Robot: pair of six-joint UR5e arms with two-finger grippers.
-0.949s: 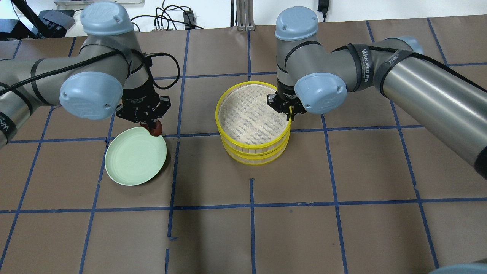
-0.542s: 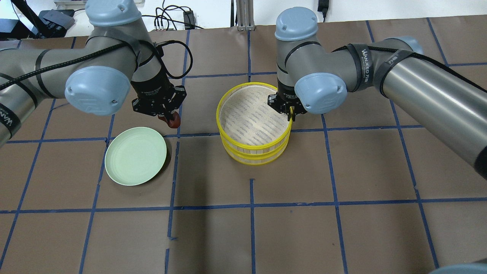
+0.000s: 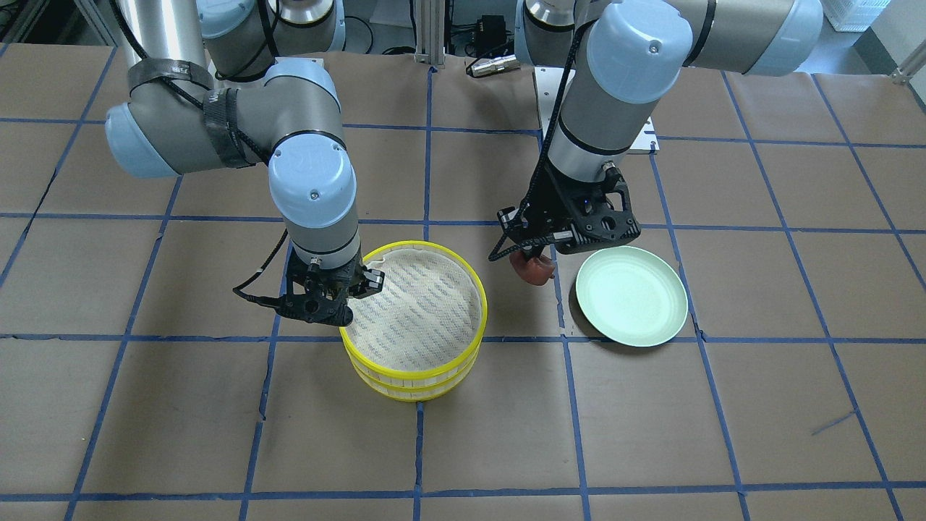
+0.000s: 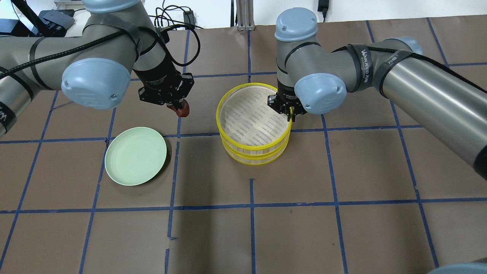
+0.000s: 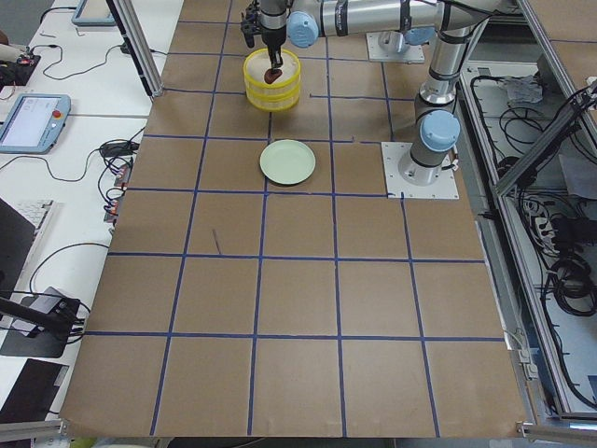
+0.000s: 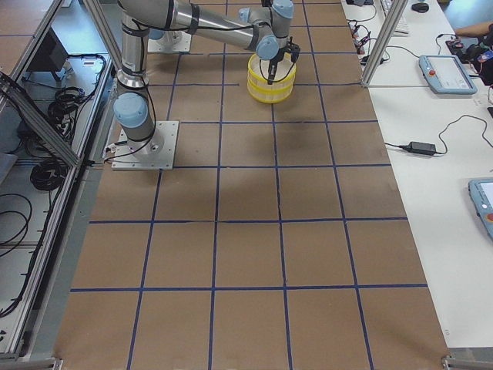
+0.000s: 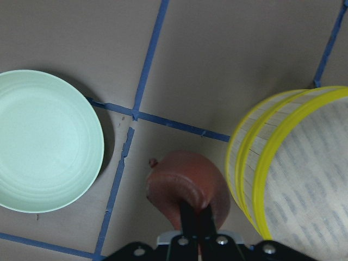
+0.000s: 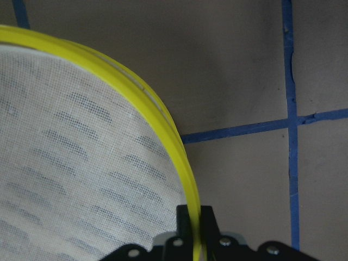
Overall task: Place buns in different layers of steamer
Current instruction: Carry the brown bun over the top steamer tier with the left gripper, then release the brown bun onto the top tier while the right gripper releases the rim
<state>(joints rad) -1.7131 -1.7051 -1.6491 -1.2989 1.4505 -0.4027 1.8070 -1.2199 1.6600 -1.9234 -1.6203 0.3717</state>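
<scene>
My left gripper is shut on the dark reddish-brown bun and holds it above the table, between the plate and the steamer. The bun also shows in the front view and in the left wrist view. The steamer's two yellow-rimmed layers stand stacked, and the top layer's white liner is bare. My right gripper is shut on the top layer's yellow rim at its right side. The white bun is not in view.
A pale green plate, with nothing on it, lies on the table left of the steamer, below and left of the held bun. Brown paper with blue tape lines covers the table.
My left gripper has carried the brown bun up from the plate's edge and rightward toward the steamer. The right gripper and the steamer have not moved.
</scene>
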